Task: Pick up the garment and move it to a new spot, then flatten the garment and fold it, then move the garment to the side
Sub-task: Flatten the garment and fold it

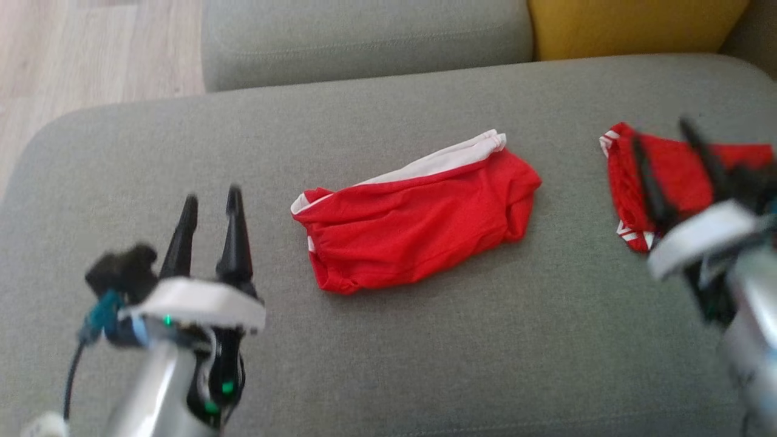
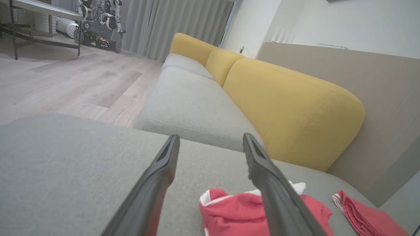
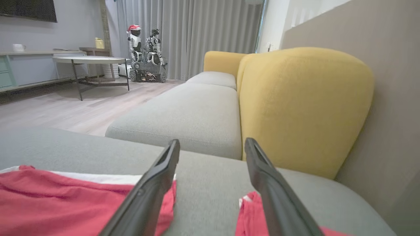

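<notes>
**Left end effector (image 1: 212, 197) and right end effector (image 1: 660, 133) both empty over the sofa (image 1: 425, 352)**

Lowest and nearest in the head view, the left end effector hangs over bare grey seat at the lower left. Its two dark fingers are moderately parted and hold nothing. Pale wood floor (image 1: 91, 48) shows beyond the seat's far left corner.

To the right, well apart from those fingers, the garment (image 1: 419, 230) lies at the middle of the seat. It is red and rumpled, with a white band along its far edge. In the left wrist view it sits low, partly behind the right-hand finger.

Further right, apart from it, a second garment (image 1: 674, 170) in red with white trim lies near the seat's right edge. The right end effector, blurred, is over this piece with its fingers moderately spread and nothing between them. Whether they touch the cloth cannot be told. The right wrist view shows bare seat in the gap between the fingers.

A yellow cushion (image 1: 631, 24) stands at the back right.
</notes>
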You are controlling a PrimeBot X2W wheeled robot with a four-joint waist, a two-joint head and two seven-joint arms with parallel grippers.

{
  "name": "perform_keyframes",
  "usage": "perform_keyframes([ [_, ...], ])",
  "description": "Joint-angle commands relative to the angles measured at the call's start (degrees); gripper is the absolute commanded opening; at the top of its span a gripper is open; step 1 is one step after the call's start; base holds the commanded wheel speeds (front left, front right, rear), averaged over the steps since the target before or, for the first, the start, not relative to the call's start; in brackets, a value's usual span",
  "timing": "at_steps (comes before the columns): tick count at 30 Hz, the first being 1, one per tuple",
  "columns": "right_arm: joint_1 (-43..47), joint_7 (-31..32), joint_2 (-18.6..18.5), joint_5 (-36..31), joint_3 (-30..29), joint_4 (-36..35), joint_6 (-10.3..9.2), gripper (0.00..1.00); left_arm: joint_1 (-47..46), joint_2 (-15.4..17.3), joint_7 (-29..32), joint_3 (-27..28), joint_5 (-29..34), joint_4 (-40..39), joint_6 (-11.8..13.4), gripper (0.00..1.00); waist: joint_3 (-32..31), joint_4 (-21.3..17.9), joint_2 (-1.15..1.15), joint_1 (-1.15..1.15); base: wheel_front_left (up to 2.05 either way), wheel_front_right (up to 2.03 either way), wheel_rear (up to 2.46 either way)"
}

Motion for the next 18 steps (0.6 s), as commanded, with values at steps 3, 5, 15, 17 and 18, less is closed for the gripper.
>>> perform_keyframes([
  [3, 7.63, -0.61, 4.87, -6.2, -7.12, -6.32, -0.05, 1.0, 2.19, -2.32, -0.43, 6.12, 4.89, -3.32, -1.78, 1.0, -1.18, -0.52, 0.0, 0.0, 0.0, 0.0, 0.0],
  [5, 11.32, -0.61, 7.24, -8.98, -9.84, -8.14, -0.05, 1.0, 4.47, -3.48, -0.43, 7.7, 7.94, -3.57, -2.58, 1.0, -1.38, -0.64, 0.0, 0.0, 0.0, 0.0, 0.0],
  [15, 19.25, 1.57, 14.06, -13.66, -15.81, -12.21, -0.05, 1.0, 9.31, -6.37, -0.43, 10.94, 12.5, -1.57, -6.85, 1.0, -1.51, -0.7, 0.0, 0.0, 0.0, 0.0, 0.0],
  [17, 19.38, 2.71, 14.91, -13.52, -16.69, -12.6, -0.05, 1.0, 9.03, -6.49, -0.43, 11.09, 12.9, -1.2, -7.42, 1.0, -1.29, -0.34, 0.0, 0.0, 0.0, 0.0, 0.0],
  [18, 19.31, 3.32, 15.34, -13.18, -17.05, -12.69, -0.05, 1.0, 8.78, -6.53, -0.43, 11.12, 13.02, -1.04, -7.67, 1.0, -1.12, -0.09, 0.0, 0.0, 0.0, 0.0, 0.0],
])
